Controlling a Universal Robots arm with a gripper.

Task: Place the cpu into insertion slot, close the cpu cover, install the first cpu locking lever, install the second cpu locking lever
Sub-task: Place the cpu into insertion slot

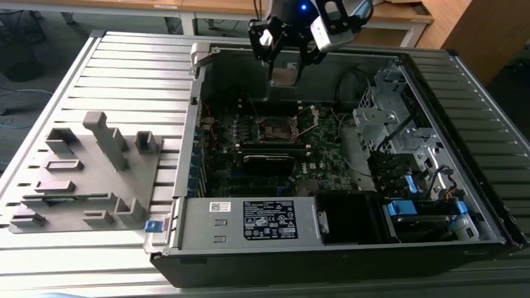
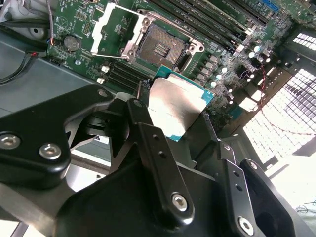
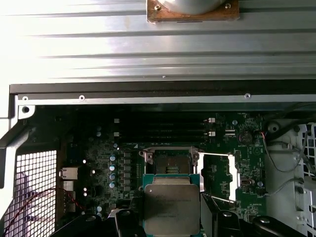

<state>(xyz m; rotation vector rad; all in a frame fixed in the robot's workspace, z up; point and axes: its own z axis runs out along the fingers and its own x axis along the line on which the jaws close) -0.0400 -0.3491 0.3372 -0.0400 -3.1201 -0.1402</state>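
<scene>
My gripper hangs over the far wall of the open computer case, shut on the cpu, a small silver-beige square chip. In the second wrist view the cpu sits between the black fingers, tilted above the board. The insertion slot lies bare below it, a dark square socket with a silvery rim. Beside the socket the cpu cover stands swung open. The first wrist view has the cpu just short of the insertion slot, with the cpu cover raised at its side.
A grey fixture plate with upright holders lies on the slatted table at the exterior view's left. Inside the case are a power supply box, drive bays with blue tabs, loose cables and long memory slots.
</scene>
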